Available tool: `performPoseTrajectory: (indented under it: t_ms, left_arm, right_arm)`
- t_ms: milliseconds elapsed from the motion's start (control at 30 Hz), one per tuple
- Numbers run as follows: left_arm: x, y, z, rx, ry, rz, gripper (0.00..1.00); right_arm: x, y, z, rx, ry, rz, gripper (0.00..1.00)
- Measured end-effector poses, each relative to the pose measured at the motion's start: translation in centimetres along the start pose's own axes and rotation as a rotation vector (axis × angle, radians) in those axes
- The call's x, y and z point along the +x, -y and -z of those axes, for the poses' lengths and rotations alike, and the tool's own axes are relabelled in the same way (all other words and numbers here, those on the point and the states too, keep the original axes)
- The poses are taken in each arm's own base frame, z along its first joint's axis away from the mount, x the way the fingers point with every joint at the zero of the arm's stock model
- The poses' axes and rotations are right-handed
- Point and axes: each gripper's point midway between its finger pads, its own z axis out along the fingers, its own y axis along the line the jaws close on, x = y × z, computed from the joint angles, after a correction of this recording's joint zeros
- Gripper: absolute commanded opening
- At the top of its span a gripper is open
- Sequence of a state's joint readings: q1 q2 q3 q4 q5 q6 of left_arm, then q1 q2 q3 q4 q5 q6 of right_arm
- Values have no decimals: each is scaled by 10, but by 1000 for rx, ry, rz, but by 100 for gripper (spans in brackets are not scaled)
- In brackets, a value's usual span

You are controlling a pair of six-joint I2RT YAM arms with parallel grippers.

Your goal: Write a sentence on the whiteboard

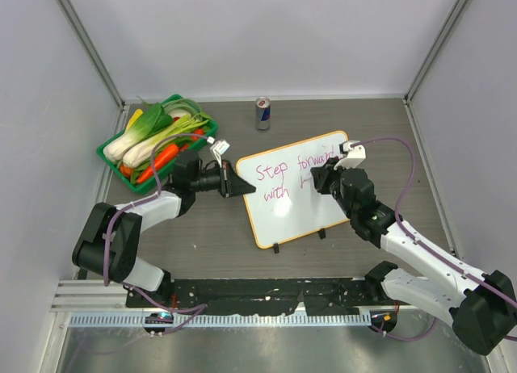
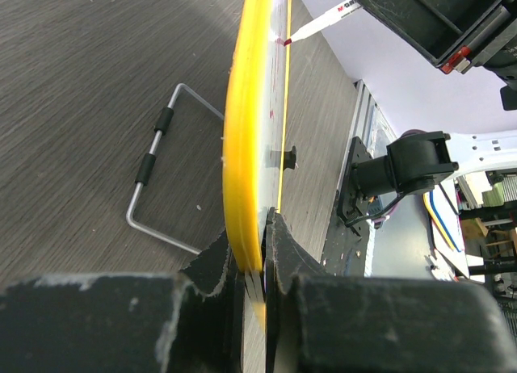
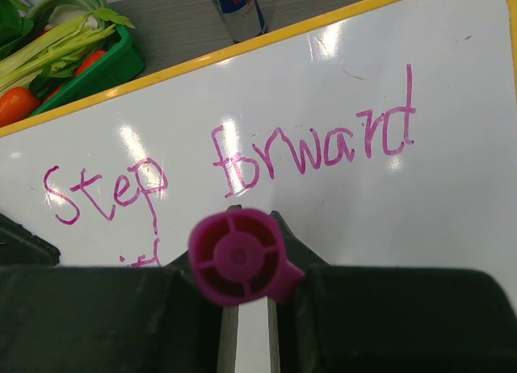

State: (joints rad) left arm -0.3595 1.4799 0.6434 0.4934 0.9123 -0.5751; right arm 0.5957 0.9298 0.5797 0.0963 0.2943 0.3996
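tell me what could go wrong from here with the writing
The left tool pinches only the rim of the board, so the push of the marker could swing or slip the board and skew the letters. The right tool sits close over "forward", so moving along the second line might smear it.

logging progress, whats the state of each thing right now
whiteboard: edge clamped in left gripper
sentence: unfinished, reads "Step forward with" and a started letter
marker: held in right gripper, tip on whiteboard
can: upright
basket: full of vegetables
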Motion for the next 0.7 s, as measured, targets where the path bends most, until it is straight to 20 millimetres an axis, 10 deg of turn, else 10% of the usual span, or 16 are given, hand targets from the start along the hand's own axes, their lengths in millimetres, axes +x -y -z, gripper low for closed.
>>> performPoseTrajectory:
  t_ms: [700]
  left_arm:
    - [0,0,0,2,-3,2,0]
  right_arm:
    - [8,4,5,4,-20,-8,1]
